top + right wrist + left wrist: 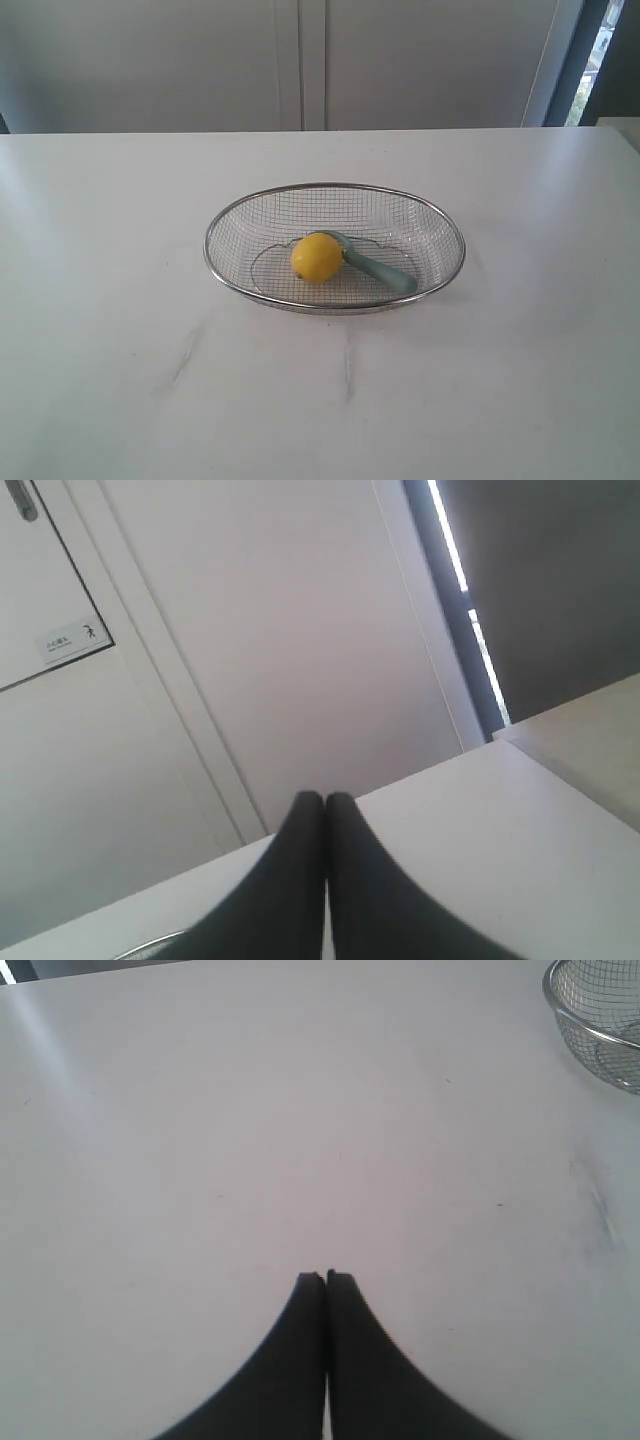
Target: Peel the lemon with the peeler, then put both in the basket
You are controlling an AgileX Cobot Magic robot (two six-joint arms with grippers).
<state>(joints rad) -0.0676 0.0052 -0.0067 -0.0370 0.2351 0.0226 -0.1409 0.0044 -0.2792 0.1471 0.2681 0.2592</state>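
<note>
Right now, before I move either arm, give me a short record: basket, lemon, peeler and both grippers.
basket: mid-table, upright
lemon: inside basket, on the mesh floor, skin yellow all over from here
peeler: inside basket, touching the lemon, handle toward the right rim
left gripper: shut, empty, over bare table beside the basket
right gripper: shut, empty, aimed at the wall
arms in exterior view: none

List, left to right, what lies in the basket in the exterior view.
lemon → peeler. The basket spans both, so it has no place in the order.
</note>
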